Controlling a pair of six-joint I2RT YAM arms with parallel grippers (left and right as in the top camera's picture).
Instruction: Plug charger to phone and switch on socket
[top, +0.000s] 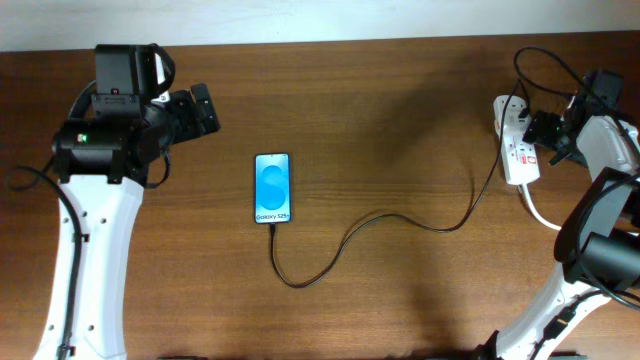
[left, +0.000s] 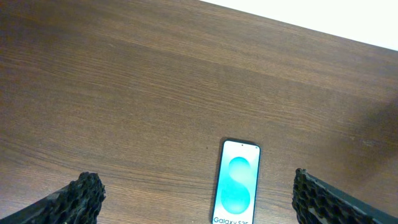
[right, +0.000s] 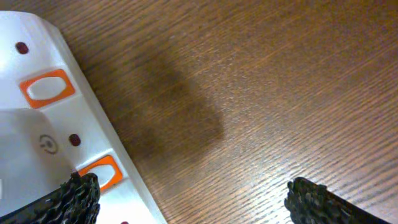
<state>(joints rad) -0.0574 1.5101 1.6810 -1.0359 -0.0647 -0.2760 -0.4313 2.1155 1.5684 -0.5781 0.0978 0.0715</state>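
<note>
The phone (top: 272, 188) lies flat at the table's middle left, its blue screen lit. It also shows in the left wrist view (left: 237, 184). The thin black charger cable (top: 400, 217) runs from the phone's near end in a loop, then right and up to the white socket strip (top: 517, 150) at the far right. My left gripper (top: 203, 110) is open and empty, up and left of the phone. My right gripper (top: 537, 128) is open, low over the socket. In the right wrist view its left finger overlaps the strip's edge (right: 93, 130) by an orange-red switch (right: 99, 171).
The socket's thick white cord (top: 540, 212) trails toward the near right edge. The white wall lies beyond the table's far edge (top: 320, 40). Robot cables hang at the far right by the right arm.
</note>
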